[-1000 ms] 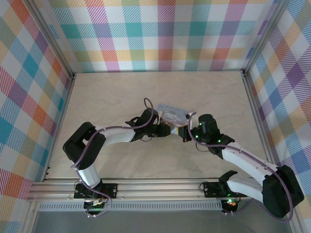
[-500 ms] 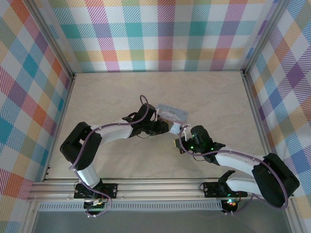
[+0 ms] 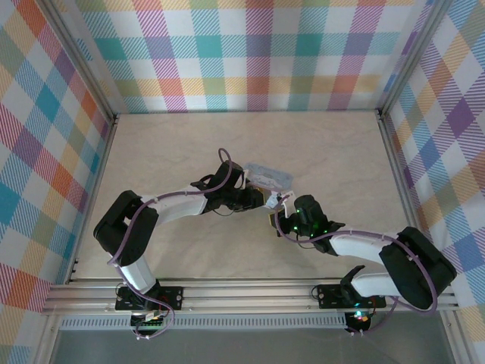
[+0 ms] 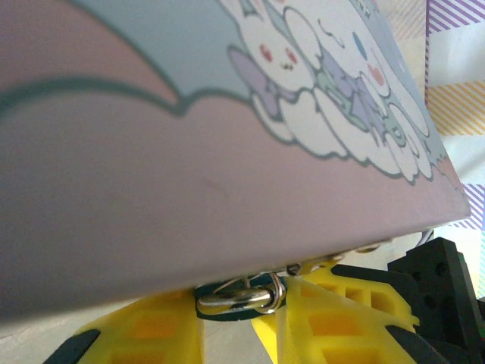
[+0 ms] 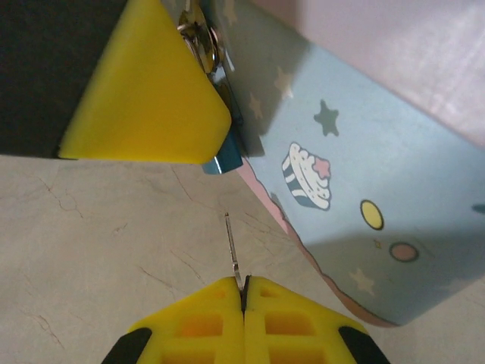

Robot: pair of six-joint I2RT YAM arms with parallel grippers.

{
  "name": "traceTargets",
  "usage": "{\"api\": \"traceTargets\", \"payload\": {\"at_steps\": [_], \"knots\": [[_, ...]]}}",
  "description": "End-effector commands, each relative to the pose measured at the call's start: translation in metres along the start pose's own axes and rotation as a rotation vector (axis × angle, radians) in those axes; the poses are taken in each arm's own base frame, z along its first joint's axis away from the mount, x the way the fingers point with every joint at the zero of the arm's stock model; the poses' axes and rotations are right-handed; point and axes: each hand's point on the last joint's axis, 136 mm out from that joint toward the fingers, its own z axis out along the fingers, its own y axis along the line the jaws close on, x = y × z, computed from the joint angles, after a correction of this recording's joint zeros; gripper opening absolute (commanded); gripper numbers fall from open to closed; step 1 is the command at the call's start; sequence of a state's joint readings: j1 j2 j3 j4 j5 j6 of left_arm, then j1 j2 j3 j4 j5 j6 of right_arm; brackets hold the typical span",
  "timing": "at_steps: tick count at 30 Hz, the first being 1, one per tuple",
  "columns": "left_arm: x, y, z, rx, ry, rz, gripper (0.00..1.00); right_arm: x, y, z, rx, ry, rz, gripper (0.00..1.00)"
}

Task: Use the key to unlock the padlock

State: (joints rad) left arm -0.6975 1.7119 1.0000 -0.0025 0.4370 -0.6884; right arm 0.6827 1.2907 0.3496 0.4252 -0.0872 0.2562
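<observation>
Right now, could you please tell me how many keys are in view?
1. The key is pinched in the shut jaws of the right gripper, its tip pointing toward the padlock beside the tin. Another could be hidden behind the tin.

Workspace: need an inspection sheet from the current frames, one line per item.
Surface: pale marbled tabletop, bare apart from the tin.
Job's things: padlock, teal body peeking out beside a yellow finger at the tin's corner; key, a thin blade pointing towards the padlock, with a gap between them.
Clutter: pale blue cartoon tin, mid-table.
Grippers: left gripper closed on the padlock, its shackle between the fingers; right gripper shut on the key.
Cables: purple cable looping above the left wrist; another runs along the right arm.
Surroundings: plaid walls on three sides, aluminium rail at the near edge.
</observation>
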Motion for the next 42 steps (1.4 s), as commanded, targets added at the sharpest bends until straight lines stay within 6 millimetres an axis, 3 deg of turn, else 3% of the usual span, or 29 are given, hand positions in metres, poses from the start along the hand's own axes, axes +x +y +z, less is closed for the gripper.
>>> {"api": "traceTargets", "payload": {"at_steps": [1, 42], "knots": [[-0.017, -0.028, -0.016, 0.066, -0.040, 0.033, 0.25, -0.018, 0.007, 0.001, -0.023, -0.060, -0.035, 0.00], [-0.015, -0.028, -0.015, 0.069, -0.034, 0.033, 0.24, -0.035, 0.012, 0.010, -0.053, -0.130, -0.014, 0.00]]}}
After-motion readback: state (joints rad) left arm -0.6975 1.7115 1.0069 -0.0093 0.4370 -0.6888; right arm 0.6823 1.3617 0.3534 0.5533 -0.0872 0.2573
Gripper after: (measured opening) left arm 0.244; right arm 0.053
